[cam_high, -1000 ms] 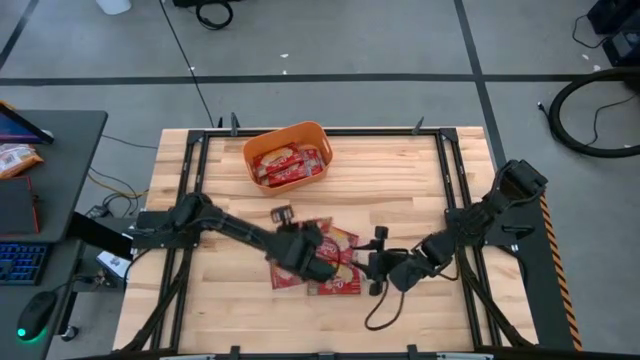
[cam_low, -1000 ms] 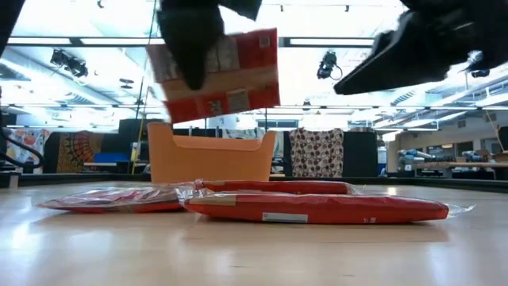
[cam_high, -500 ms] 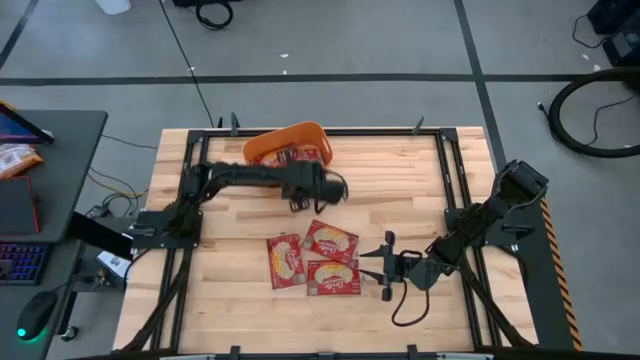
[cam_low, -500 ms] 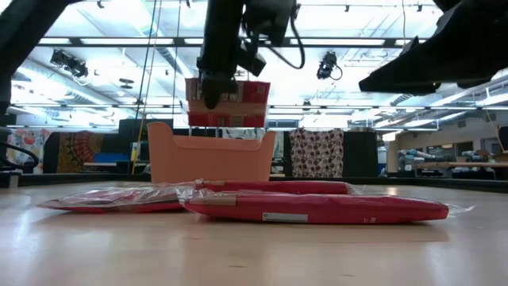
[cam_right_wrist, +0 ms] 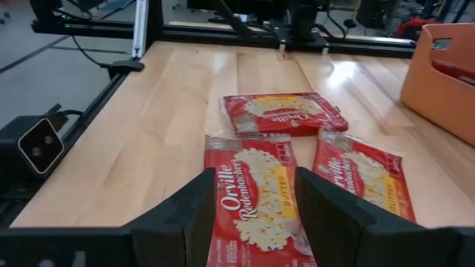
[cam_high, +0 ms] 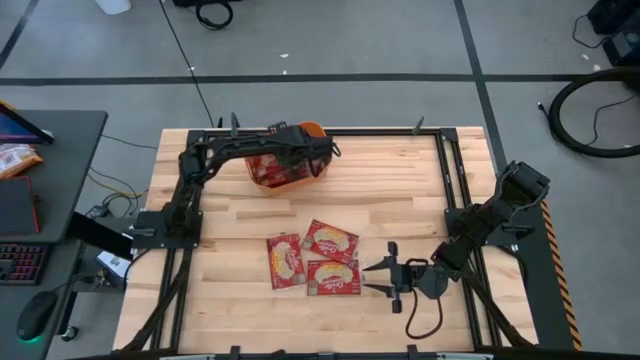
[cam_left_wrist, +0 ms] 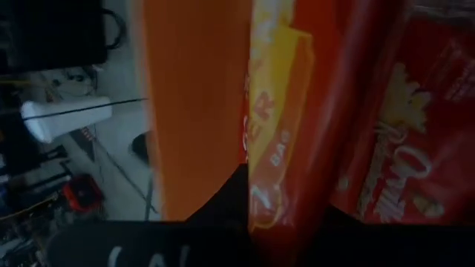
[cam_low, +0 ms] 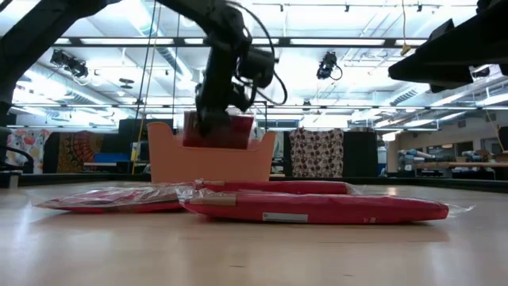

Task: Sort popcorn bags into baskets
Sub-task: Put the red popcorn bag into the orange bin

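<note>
1. Over the orange basket at the far side of the worktop, the left gripper hangs low, pinching a red popcorn bag that dips to the basket's rim.
2. Inside the basket, more red packets lie against its walls; the left wrist view shows the held bag right beside the orange wall, with another packet just past it.
3. Well apart from the basket, toward the near edge, three loose popcorn bags lie flat in a cluster, touching or overlapping one another.
4. Nearest the basket of the three: the tilted bag. Farther from it: the upright one and the one beside it.
5. The right gripper sits farther from the basket than the cluster, just beside that last bag, fingers spread wide and holding nothing.
</note>
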{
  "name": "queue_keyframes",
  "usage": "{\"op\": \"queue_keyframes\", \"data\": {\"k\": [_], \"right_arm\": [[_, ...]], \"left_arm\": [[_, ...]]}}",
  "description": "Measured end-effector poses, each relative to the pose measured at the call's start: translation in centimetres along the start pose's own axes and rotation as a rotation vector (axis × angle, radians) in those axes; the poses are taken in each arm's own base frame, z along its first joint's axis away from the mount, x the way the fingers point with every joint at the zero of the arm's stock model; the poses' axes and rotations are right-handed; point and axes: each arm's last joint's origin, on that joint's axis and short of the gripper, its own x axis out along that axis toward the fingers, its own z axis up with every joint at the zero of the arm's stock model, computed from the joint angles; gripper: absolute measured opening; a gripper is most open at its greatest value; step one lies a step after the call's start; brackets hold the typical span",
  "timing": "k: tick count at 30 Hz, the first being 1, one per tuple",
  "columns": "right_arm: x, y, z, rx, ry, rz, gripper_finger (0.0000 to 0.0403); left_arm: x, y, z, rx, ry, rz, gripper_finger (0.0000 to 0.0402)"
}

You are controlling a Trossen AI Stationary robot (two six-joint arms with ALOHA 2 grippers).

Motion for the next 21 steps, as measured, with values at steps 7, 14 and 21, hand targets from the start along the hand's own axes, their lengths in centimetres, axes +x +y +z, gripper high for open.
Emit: {"op": "queue_keyframes", "data": {"k": [7, 14, 21], "right_arm": [[-0.1, 0.0, -0.2, 0.016, 0.016, -0.004, 0.0185], [-0.1, 0.0, -0.3, 0.014, 0.018, -0.003, 0.0185], [-0.1, 0.0, -0.3, 0.015, 0.018, -0.003, 0.0185]], "left_arm": [[1.8, -0.8, -0.7, 0.038, 0.054, -0.021, 0.0071], [0.0, -1.5, -0.5, 0.051, 0.02, -0.017, 0.0164], [-5.2, -3.8, -0.3, 0.288, -0.116, -0.103, 0.0174]]}}
